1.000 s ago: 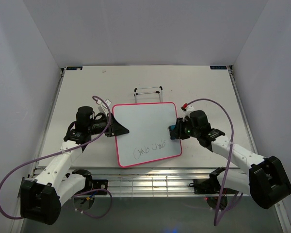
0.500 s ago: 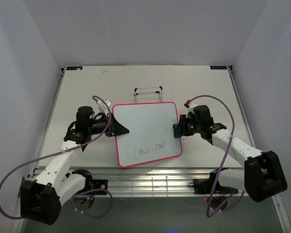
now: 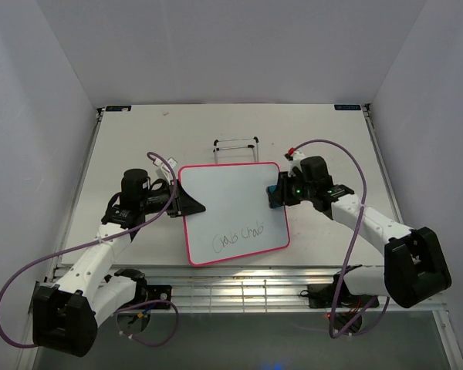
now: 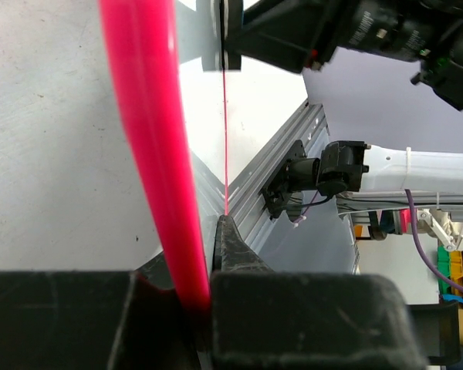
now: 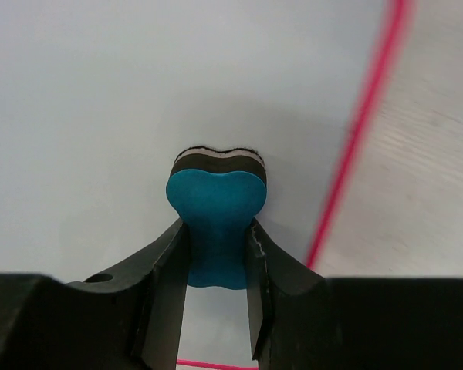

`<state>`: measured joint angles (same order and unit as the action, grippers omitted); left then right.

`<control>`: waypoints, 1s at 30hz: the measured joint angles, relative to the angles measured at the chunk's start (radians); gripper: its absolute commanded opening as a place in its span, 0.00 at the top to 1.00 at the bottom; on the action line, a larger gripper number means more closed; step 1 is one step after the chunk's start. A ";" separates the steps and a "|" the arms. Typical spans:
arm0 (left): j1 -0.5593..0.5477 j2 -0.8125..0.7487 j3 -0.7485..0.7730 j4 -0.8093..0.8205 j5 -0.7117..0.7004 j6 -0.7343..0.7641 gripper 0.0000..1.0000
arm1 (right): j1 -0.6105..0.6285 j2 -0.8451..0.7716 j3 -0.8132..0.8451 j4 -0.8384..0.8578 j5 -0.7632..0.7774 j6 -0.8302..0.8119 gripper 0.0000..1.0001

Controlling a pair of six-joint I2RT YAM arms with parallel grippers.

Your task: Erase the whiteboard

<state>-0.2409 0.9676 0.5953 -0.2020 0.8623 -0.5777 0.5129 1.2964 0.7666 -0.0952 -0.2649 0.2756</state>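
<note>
The whiteboard (image 3: 231, 204) with a pink-red frame is held tilted, its left edge up off the table, with dark scribbles (image 3: 238, 237) near its front edge. My left gripper (image 3: 187, 202) is shut on the board's left edge; the left wrist view shows the pink frame (image 4: 150, 154) pinched between the jaws. My right gripper (image 3: 274, 194) is shut on the blue bone-shaped eraser (image 5: 216, 223) and holds it over the board's right edge, felt side toward the white face (image 5: 100, 116). The eraser is above and right of the scribbles.
A thin black wire stand (image 3: 236, 146) sits behind the board. The table's metal front rail (image 3: 239, 281) runs along the near side. Grey walls close in the left, right and back.
My right gripper with the eraser has moved up along the board's right edge and slightly inward. The left arm and the board have not moved.
</note>
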 measured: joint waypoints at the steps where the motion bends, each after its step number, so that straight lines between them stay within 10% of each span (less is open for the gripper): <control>1: 0.000 0.000 0.000 0.000 0.000 0.000 1.00 | -0.039 -0.003 -0.019 -0.005 0.012 -0.003 0.92; 10: -0.001 0.005 0.000 -0.002 0.012 -0.003 1.00 | -0.110 -0.063 -0.109 -0.050 0.068 -0.050 0.92; 30: -0.016 0.012 0.000 0.015 0.029 0.037 1.00 | 0.766 0.030 0.055 0.152 0.312 0.108 0.92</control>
<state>-0.2565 0.9798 0.5953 -0.1871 0.8917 -0.5404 1.2785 1.3266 0.8219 0.0566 0.0467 0.3832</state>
